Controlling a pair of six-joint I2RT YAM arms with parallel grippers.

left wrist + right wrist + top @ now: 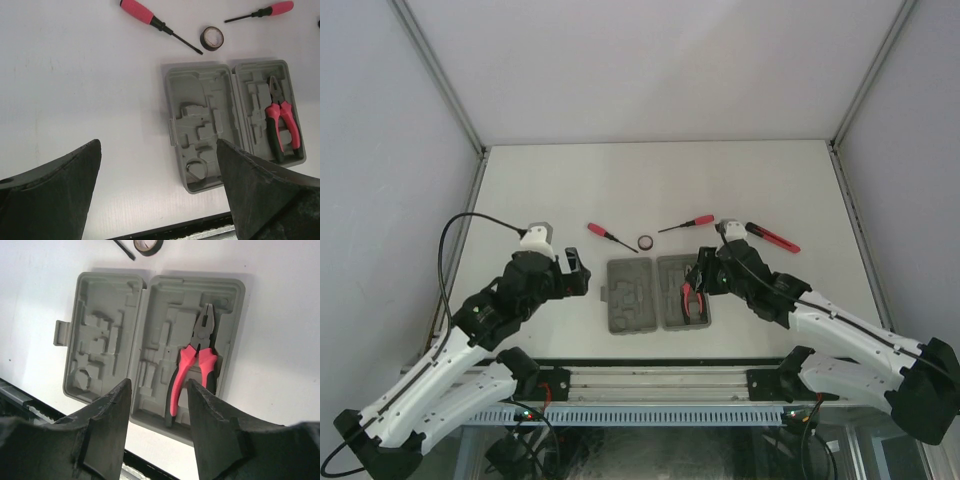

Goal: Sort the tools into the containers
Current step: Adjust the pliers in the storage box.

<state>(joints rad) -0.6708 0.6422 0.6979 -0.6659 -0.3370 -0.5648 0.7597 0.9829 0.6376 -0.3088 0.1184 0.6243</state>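
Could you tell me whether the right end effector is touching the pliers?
Apart: the left wrist view shows the pliers lying whole in the case, with no part of the right end effector on them.

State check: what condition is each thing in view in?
case: open, flat on the table
pliers: seated in case, jaws shut
left screwdriver: loose on table
right screwdriver: loose on table
black ring: loose between the screwdrivers
stick tool: loose on table
left gripper: open, empty
right gripper: open, empty, over pliers
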